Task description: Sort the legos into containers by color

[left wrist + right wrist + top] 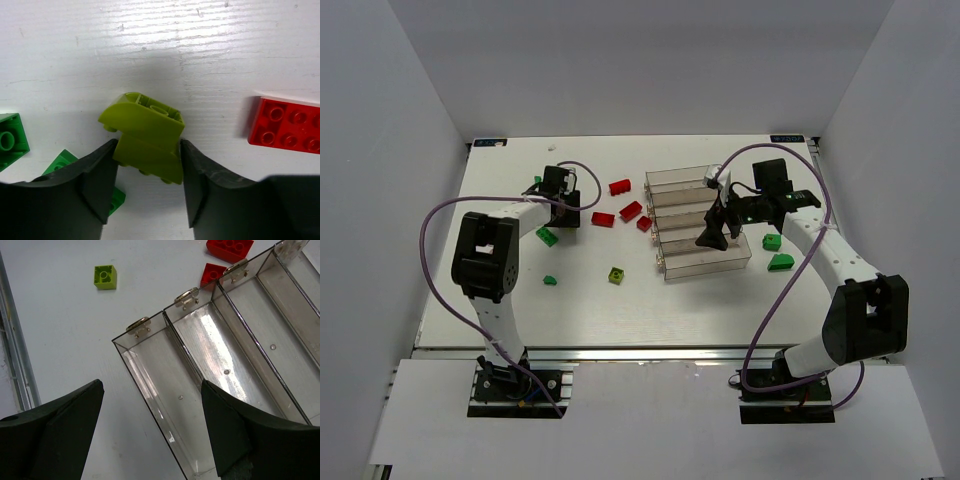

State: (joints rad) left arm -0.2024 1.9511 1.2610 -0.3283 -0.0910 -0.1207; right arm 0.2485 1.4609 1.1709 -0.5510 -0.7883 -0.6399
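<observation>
A yellow-green lego (145,130) lies on the white table, and my left gripper (149,165) is shut on its near end, a finger pressed to each side. The same gripper (560,200) sits left of the table's centre. A red lego (287,125) lies to its right, green legos (7,140) to its left. Four clear containers (695,225) stand in a slanted row. My right gripper (150,405) hangs open over the nearest container (145,327), its fingers bare. The containers in the right wrist view hold nothing. No purple lego shows.
Red legos (631,211) lie between my left gripper and the containers. A small yellow-green lego (617,275) and a green one (550,280) sit nearer the front. Two green pieces (776,252) lie right of the containers. White walls close in the table.
</observation>
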